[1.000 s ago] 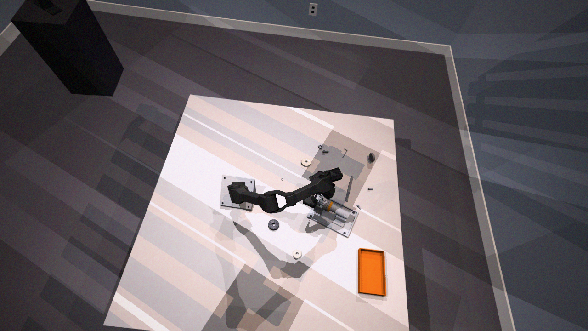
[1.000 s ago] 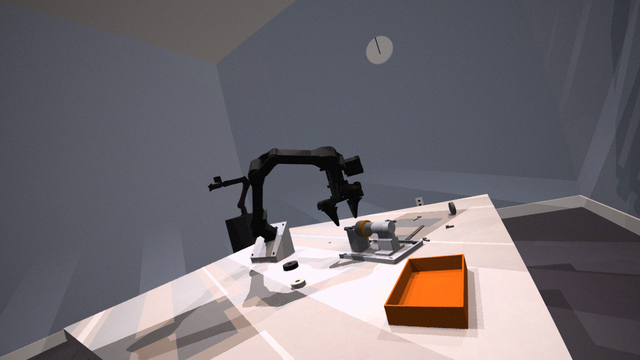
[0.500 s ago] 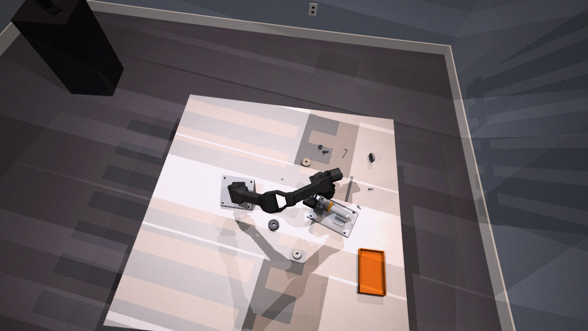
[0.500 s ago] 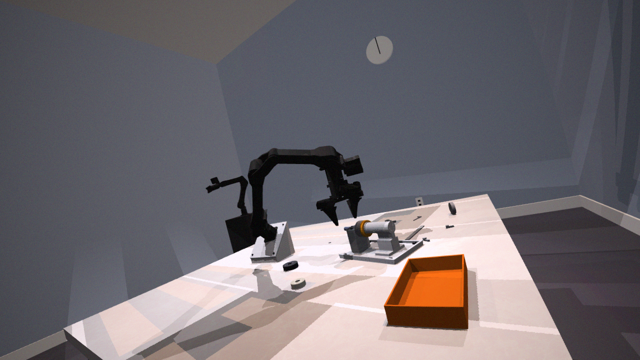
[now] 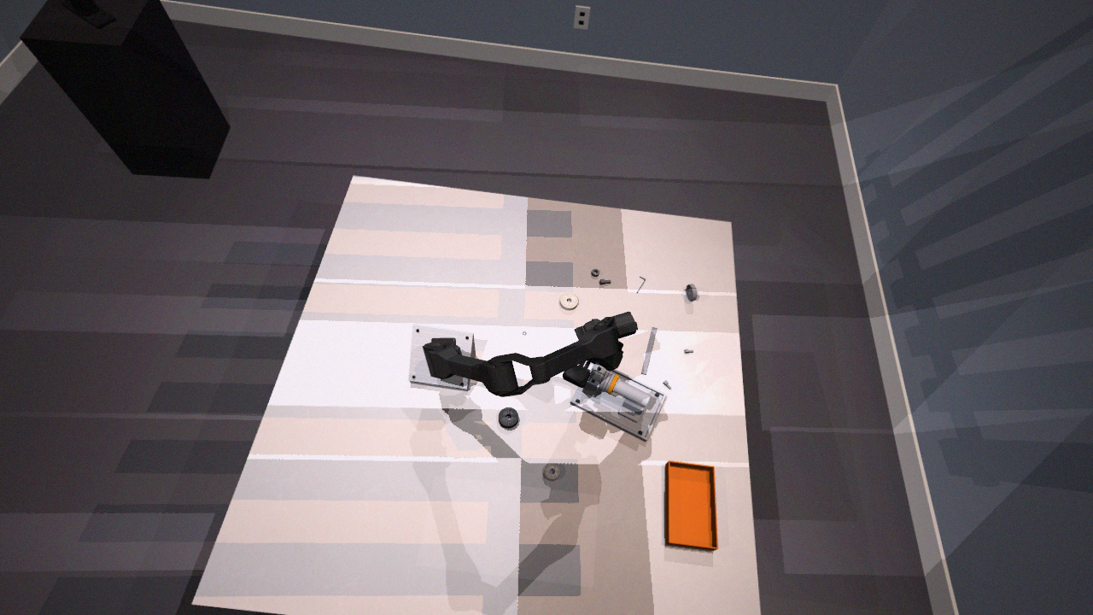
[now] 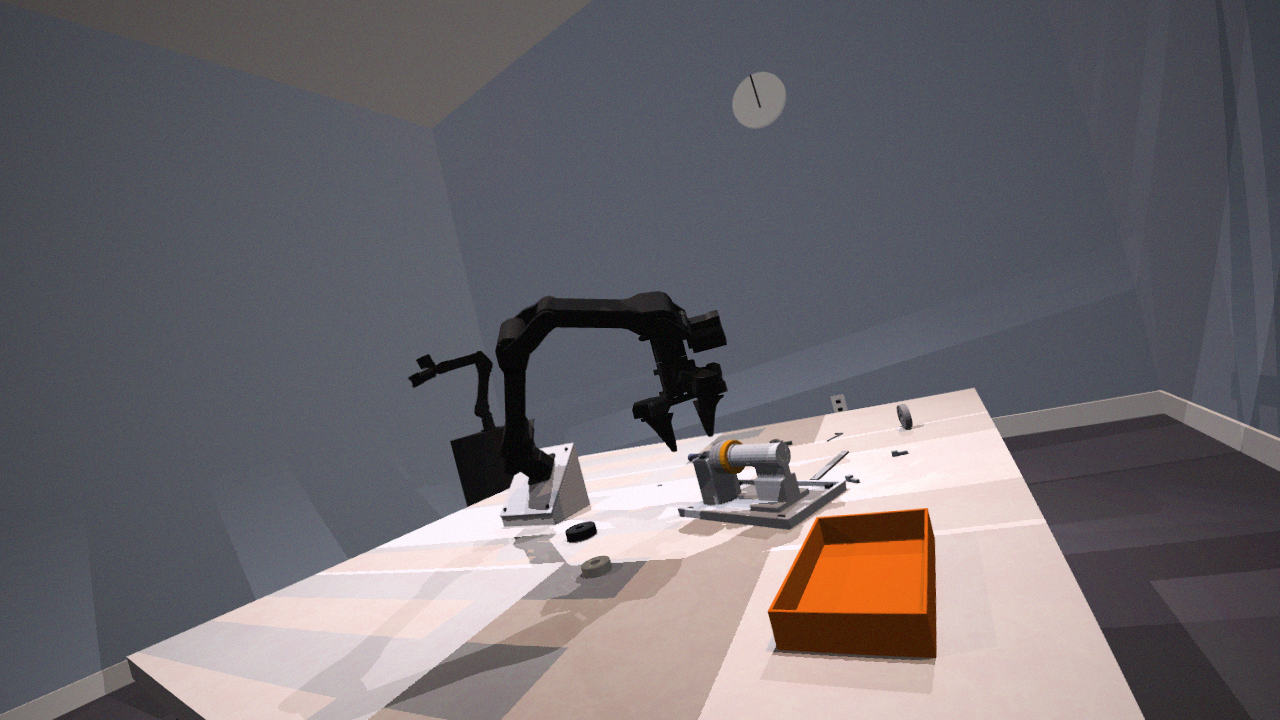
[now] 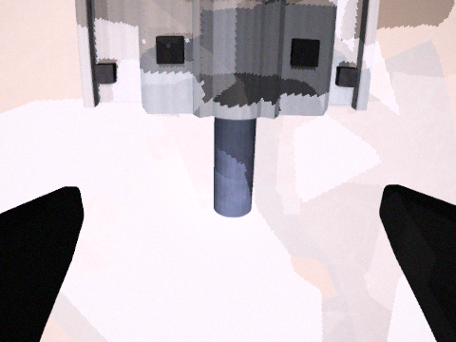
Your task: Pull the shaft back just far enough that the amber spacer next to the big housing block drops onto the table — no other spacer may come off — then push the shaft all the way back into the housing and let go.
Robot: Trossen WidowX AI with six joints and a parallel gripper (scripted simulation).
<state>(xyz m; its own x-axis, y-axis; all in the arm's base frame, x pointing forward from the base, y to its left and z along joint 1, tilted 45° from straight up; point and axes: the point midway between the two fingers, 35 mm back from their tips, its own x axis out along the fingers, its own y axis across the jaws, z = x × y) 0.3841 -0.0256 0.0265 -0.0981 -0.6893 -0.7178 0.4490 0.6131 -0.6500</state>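
Observation:
The fixture's grey base plate (image 5: 648,432) (image 6: 733,518) stands on the table. A blue-grey shaft (image 7: 233,166) sticks out of the near face of a grey block (image 6: 718,483) (image 7: 166,102). An amber spacer (image 5: 613,383) (image 6: 725,456) sits around the shaft line, close beside that block. A pale grey cylinder (image 5: 634,395) (image 6: 757,454) runs from it to the second block (image 6: 776,488). My gripper (image 6: 693,442) (image 7: 235,200) is open and empty, pointing down above the shaft's protruding end. In the wrist view its fingers stand wide on both sides of that end, not touching it.
An orange tray (image 5: 667,505) (image 6: 853,634) lies beyond the fixture. A black ring (image 5: 502,418) (image 6: 580,535) and a grey ring (image 5: 546,472) lie nearer the arm's base. A pale disc (image 5: 563,301), a flat bar (image 5: 649,350) and an upright grey ring (image 5: 692,292) lie on the other side.

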